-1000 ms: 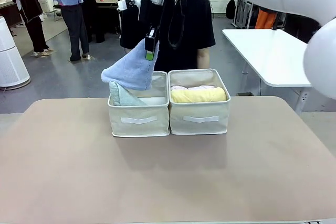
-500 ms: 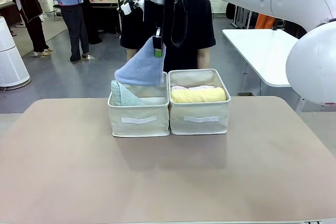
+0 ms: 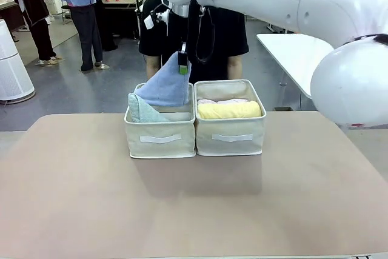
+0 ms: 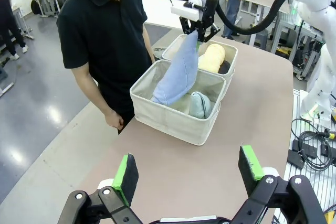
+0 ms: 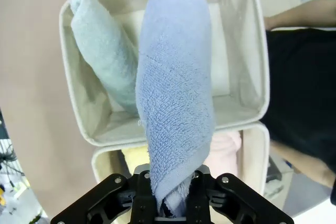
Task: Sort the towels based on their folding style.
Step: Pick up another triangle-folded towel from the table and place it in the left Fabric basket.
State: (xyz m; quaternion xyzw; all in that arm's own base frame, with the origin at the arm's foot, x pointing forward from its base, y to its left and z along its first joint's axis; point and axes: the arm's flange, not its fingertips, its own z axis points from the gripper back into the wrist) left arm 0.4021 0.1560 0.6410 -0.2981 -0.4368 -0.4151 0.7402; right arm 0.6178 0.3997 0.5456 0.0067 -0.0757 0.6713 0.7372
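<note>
Sorting looks nearly finished: right hand (image 3: 182, 65) grips the periwinkle cone towel (image 3: 163, 88) over the left bin (image 3: 160, 137) beside the mint cone towel (image 3: 140, 110), rolled towels (image 3: 229, 109) in the right bin (image 3: 231, 137), left hand (image 4: 188, 174) wide and empty.

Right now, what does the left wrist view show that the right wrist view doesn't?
Left wrist alone: the left gripper, open above bare table, the yellow towel in the far bin, and the right arm reaching in from above.

Right wrist alone: the right gripper shut on the blue towel's narrow end, close up.

Both: the blue towel hanging over the near bin, the mint towel inside, the person alongside.
</note>
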